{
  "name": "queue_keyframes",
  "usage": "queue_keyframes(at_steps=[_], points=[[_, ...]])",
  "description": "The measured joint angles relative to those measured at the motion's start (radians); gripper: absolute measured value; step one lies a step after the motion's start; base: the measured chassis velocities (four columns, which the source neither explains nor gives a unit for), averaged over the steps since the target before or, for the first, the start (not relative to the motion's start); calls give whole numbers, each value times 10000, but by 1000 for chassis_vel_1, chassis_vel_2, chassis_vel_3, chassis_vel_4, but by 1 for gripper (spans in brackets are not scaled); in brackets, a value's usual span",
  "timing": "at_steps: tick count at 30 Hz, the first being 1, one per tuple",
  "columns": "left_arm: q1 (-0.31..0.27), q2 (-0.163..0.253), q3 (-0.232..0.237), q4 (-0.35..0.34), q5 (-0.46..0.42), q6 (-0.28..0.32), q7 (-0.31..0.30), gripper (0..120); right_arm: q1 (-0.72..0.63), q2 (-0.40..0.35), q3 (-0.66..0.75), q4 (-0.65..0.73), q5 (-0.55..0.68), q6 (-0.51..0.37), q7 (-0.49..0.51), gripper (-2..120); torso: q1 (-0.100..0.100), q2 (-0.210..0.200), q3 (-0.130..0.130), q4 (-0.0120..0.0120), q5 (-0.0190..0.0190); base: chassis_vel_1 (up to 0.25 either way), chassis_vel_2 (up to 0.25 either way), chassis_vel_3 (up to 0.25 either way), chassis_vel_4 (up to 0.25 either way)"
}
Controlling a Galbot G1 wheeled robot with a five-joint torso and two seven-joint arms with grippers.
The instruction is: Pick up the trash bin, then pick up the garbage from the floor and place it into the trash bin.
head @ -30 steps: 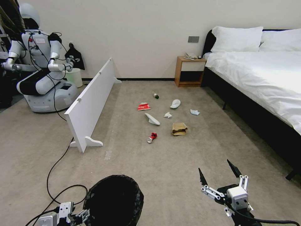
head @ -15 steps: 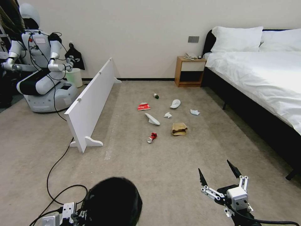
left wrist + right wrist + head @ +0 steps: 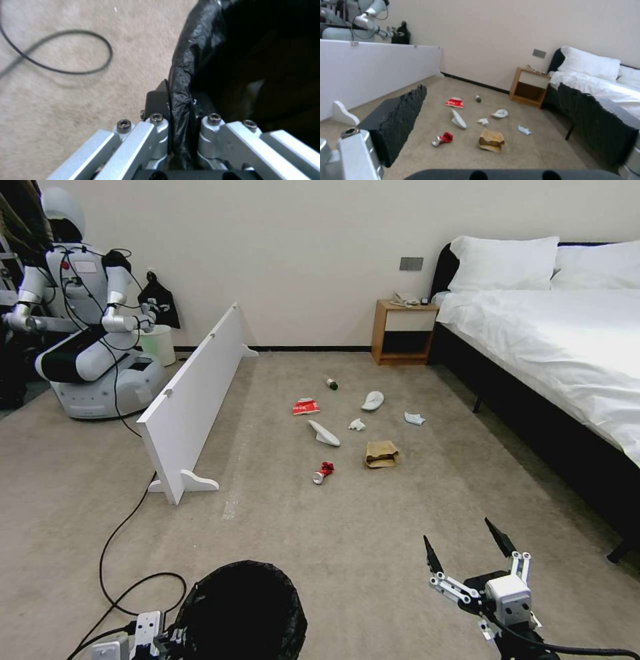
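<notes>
The first step looks done or nearly so: the left gripper (image 3: 181, 140) is clamped on the bag-covered rim of the round trash bin lined with a crinkled black garbage bag (image 3: 243, 610), one finger outside the rim and one inside. Whether the bin is already lifted off the beige carpeted floor (image 3: 373, 527) cannot be told. The bin sits low at the robot's left front, its dark mouth facing up, and nothing can be made out inside it.

The right gripper (image 3: 470, 553) hangs over the floor at the robot's right front, its black fingers spread wide and holding nothing.

All the collecting is left to do. The garbage lies scattered on the floor well ahead, between an upright white board (image 3: 193, 400) and the bed (image 3: 560, 353):
- a crushed red can (image 3: 323, 472), nearest the robot
- a crumpled brown paper bag (image 3: 381, 453)
- two white slippers (image 3: 324, 433), one beside the other farther back (image 3: 373, 400)
- a flattened red-white packet (image 3: 306, 407)
- two white tissue wads (image 3: 357, 425), the second nearer the bed (image 3: 414, 418)
- a small green-capped bottle (image 3: 331, 383), farthest away
</notes>
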Motion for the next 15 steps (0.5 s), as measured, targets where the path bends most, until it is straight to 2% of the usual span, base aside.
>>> queue_keyframes(at_steps=[1,2,4,5,6,10,13,14,15], points=[[287,-43,-281,-482,-178,-23,13,5,9,-10,27,41,111,-104,134,100,0,-1,1,3,0,0,0,0,0],[287,-43,-281,-482,-178,-23,13,5,9,-10,27,41,111,-104,134,100,0,-1,1,3,0,0,0,0,0],[746,-151,-793,-1320,-551,-161,18,5,28,-86,138,68,326,-263,383,100,0,0,0,3,7,0,0,0,0],[746,-151,-793,-1320,-551,-161,18,5,28,-86,138,68,326,-263,383,100,0,0,0,3,7,0,0,0,0],[952,-188,-998,-1706,-714,-226,5,5,18,-160,233,68,455,-376,486,100,0,0,0,4,0,0,0,0,0],[1088,-169,-1227,-2238,-968,-246,-192,5,-96,-189,462,73,703,-397,581,100,0,0,0,5,5,0,0,0,0],[1019,-34,-1270,-2580,-1201,-111,-535,5,-318,-87,759,163,766,-410,601,100,0,0,0,-3,1,0,0,0,0],[976,14,-1301,-2928,-1313,-14,-791,5,-445,-99,973,273,813,-601,610,100,0,0,0,-7,0,0,0,0,0],[955,10,-1326,-3067,-1335,24,-927,5,-499,-163,1051,309,834,-768,620,100,0,0,0,1,4,0,0,0,0]])
